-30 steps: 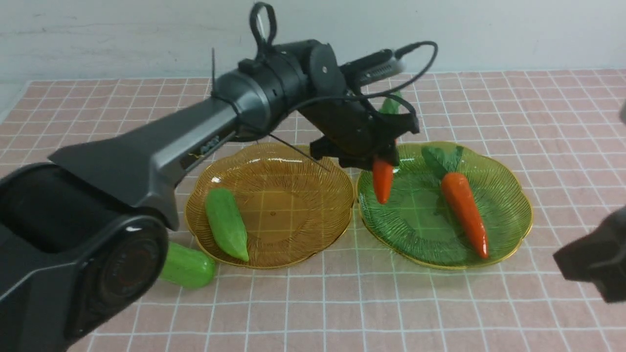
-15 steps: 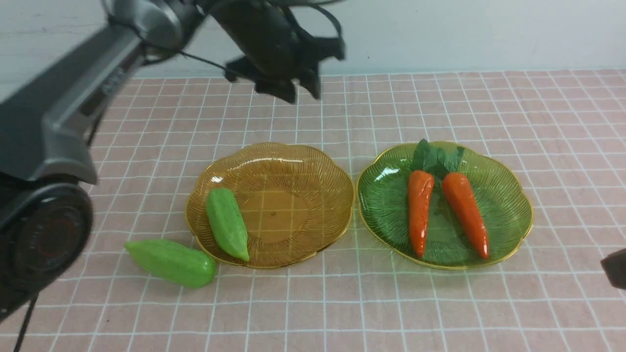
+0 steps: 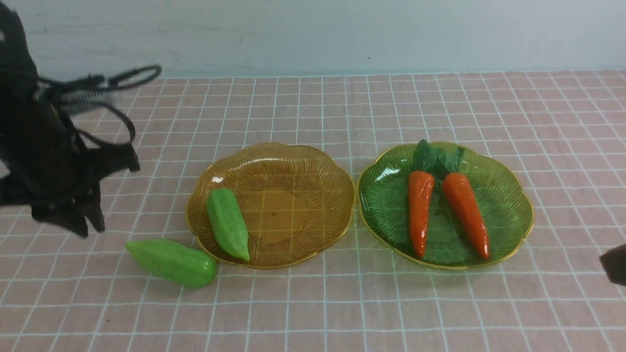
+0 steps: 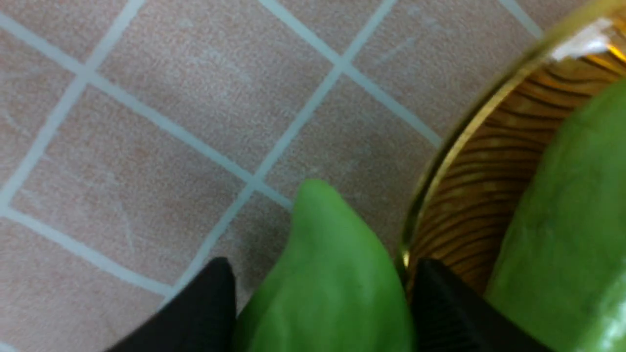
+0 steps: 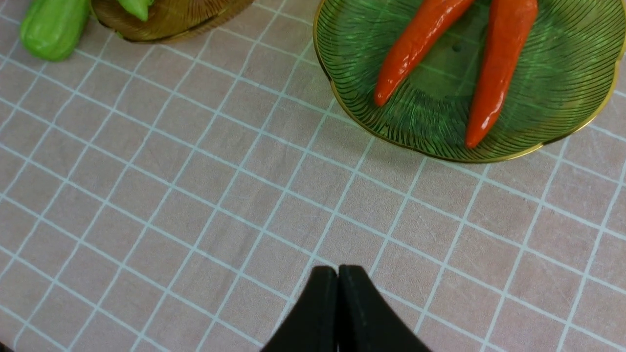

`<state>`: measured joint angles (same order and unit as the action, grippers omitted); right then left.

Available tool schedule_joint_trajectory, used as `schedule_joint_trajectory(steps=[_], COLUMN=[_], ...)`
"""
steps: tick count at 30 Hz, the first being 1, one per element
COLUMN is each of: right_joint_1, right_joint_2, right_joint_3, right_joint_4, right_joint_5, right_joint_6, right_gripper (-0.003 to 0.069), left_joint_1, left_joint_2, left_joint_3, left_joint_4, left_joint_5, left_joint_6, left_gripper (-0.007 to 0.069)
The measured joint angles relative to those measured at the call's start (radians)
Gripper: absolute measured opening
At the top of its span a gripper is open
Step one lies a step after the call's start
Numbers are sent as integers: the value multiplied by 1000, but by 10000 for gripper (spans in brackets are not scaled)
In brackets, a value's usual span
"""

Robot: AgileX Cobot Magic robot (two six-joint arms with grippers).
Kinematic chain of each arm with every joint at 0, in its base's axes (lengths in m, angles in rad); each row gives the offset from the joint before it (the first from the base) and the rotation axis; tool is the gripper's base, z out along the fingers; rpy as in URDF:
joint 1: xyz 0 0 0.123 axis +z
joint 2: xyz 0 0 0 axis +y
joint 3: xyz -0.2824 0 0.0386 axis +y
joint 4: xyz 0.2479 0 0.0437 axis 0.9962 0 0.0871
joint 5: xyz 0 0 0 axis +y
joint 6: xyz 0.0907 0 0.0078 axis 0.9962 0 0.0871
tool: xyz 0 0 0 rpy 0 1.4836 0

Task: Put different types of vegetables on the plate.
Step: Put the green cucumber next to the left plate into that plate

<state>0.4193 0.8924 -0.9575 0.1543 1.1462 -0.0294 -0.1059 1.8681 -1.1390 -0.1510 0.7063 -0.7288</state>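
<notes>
Two orange carrots (image 3: 420, 210) (image 3: 464, 210) lie side by side on the green plate (image 3: 386, 205); the right wrist view shows both (image 5: 420, 41) (image 5: 499, 63). One light-green gourd (image 3: 227, 224) lies on the amber plate (image 3: 303, 166). The other gourd (image 3: 171, 262) lies on the cloth by that plate's near left rim. My left gripper (image 3: 88, 226) hangs open, left of this gourd in the front view. In the left wrist view its fingers (image 4: 210, 303) straddle the gourd (image 4: 332, 274). My right gripper (image 5: 337, 274) is shut and empty, near the green plate (image 5: 352, 58).
Pink checked cloth (image 3: 313, 303) covers the table. A pale wall (image 3: 342, 34) runs along the back. Only a dark piece of the right arm (image 3: 616, 264) shows at the front view's right edge. The amber rim (image 4: 440, 161) is right beside the left fingers.
The left gripper let go of a carrot on the green plate beside the other one. It then swung up, back to the left and down beside the gourd on the cloth.
</notes>
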Motion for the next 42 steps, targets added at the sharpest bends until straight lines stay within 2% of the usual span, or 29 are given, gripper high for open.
schedule_joint_trajectory(steps=[4,5,8,12,17,21,26,42], right_joint_1=[0,0,0,0,0,0,0,0], right_joint_2=[0,0,0,0,0,0,0,0], right_joint_3=[3,3,3,3,3,3,3,3], right_joint_4=[0,1,1,8,16,18,18,18], right_joint_5=[31,35,46,47,49,52,71,101], right_joint_6=[-1,-1,-1,-2,-2,-2,-2,-2], right_gripper=[-15,-15,-15,-15,-15,-15,-15,-15], left_joint_1=[0,0,0,0,-7,-41,-84,-89], left_joint_2=[-12,-17,-31,-85,-123,-117,-59,141], left_joint_3=[-17,-19,-25,-95,-210,-305,-339,-339], left_joint_4=[18,21,39,80,67,57,63,98], left_joint_5=[47,52,80,213,304,320,334,356], left_joint_6=[6,6,19,69,130,182,191,190], left_gripper=[314,304,295,285,279,278,276,275])
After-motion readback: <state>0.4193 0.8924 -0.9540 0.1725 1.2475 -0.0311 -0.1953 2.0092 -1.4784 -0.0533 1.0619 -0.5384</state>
